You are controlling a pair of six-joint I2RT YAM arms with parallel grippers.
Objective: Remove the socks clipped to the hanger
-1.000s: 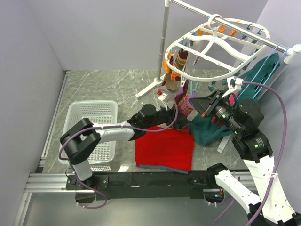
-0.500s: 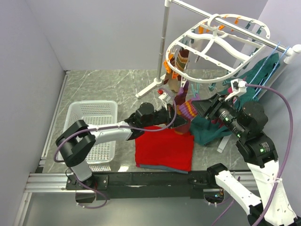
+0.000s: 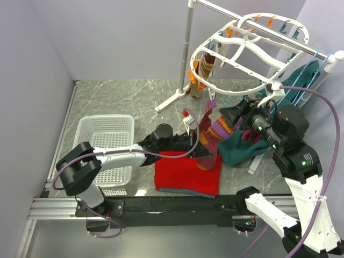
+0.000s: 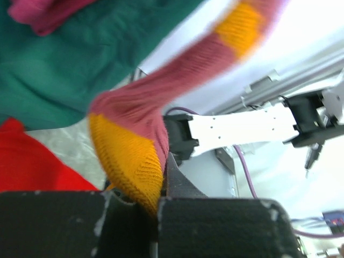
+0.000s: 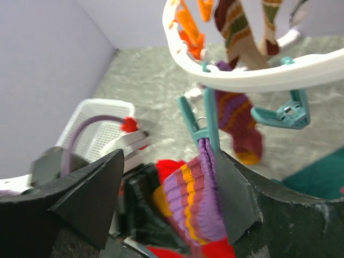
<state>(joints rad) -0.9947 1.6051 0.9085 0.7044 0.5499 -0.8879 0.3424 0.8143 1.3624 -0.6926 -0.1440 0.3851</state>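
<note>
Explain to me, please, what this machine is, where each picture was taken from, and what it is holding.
It is a robot with two arms bolted at the table's near edge, each ending in a two-finger gripper. The wide picture comes from a fixed camera above and behind the arms. The other two come from cameras on the wrists, so each shows its own black fingers.

On the grey table lie a red cloth, a teal garment and a white basket. Above hangs a white hanger with clip pegs.

The left gripper pinches a maroon sock by its orange heel. A teal peg clips the sock's striped cuff. The right gripper is open, its fingers on either side of that peg and cuff. A tan striped sock hangs further back.
</note>
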